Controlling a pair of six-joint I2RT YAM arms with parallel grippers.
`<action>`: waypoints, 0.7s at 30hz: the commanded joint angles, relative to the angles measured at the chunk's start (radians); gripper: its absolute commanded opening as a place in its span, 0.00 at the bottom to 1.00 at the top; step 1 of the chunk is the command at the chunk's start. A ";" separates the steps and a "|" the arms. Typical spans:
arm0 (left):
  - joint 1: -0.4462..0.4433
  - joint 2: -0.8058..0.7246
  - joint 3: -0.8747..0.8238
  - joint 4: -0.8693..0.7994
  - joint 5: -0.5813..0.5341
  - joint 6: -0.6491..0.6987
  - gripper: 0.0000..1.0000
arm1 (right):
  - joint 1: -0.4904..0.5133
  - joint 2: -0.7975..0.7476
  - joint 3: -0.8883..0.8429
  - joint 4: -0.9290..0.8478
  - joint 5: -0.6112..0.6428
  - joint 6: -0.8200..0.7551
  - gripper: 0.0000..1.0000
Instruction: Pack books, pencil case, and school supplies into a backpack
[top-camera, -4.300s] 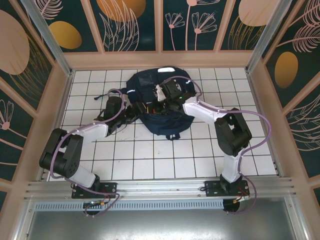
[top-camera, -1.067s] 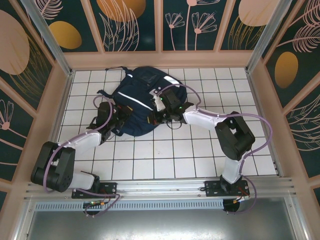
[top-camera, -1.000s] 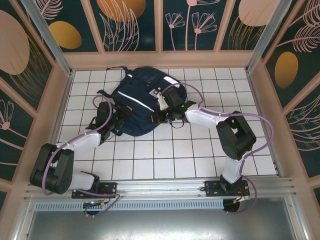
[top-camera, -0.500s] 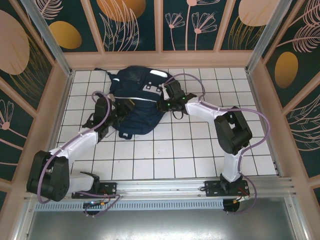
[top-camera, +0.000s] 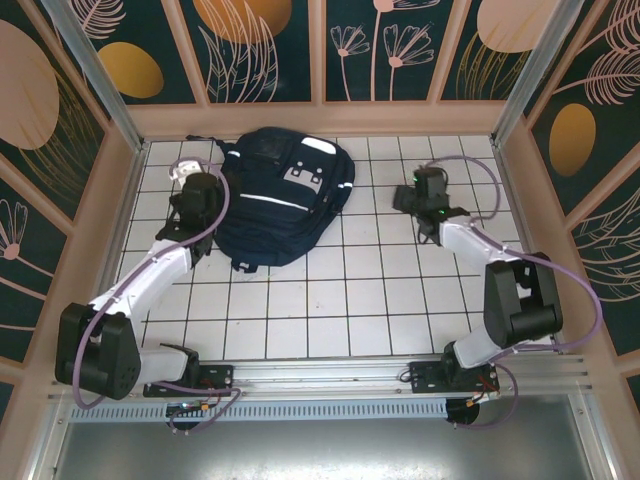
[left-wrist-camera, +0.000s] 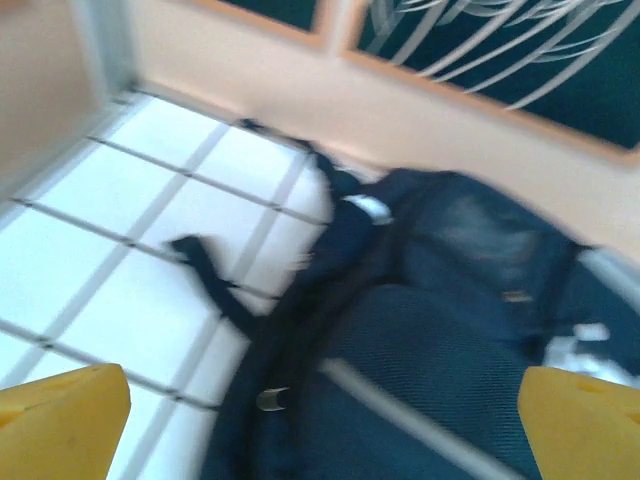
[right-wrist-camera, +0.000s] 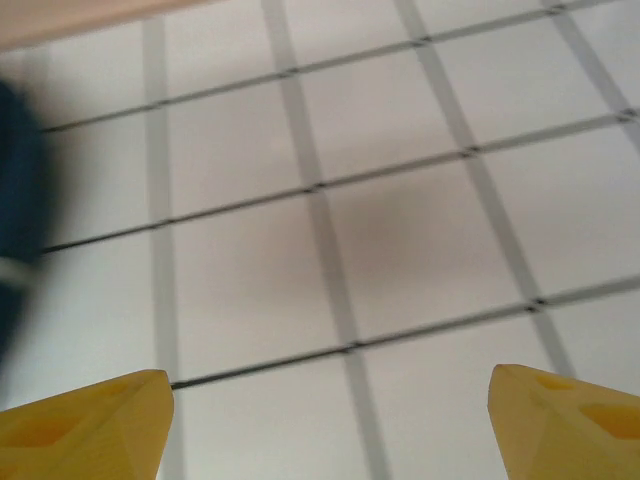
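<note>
1. The backpack (top-camera: 285, 205) lies flat on the white tiled table (top-camera: 330, 300), in the far left part. Its top end is near the back wall (top-camera: 320, 118).
2. Its front side faces up, so the grey patch (top-camera: 300, 176) and a white stripe (top-camera: 278, 201) are visible. A dark strap (left-wrist-camera: 215, 285) lies on the tiles at its left side.
3. The left gripper (top-camera: 203, 190) is just beside the left edge of the backpack. The left wrist view is blurred. In it the yellow fingertips (left-wrist-camera: 60, 425) stand far apart and nothing is gripped between them. The dark fabric lies beyond them.
4. The right gripper (top-camera: 403, 197) is to the right of the backpack, apart from it, above bare tiles. Its yellow fingertips (right-wrist-camera: 85, 425) are also spread wide and hold nothing. The dark edge of the backpack shows at the left border of the right wrist view.
</note>
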 joint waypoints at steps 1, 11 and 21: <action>0.011 -0.033 -0.144 0.155 -0.353 0.159 0.99 | -0.052 -0.058 -0.142 0.210 0.062 -0.065 0.82; 0.099 0.051 -0.459 0.804 -0.295 0.278 0.99 | -0.129 -0.049 -0.551 0.997 0.046 -0.253 0.82; 0.263 0.149 -0.565 1.090 0.120 0.288 0.99 | -0.285 0.037 -0.679 1.301 -0.275 -0.186 0.99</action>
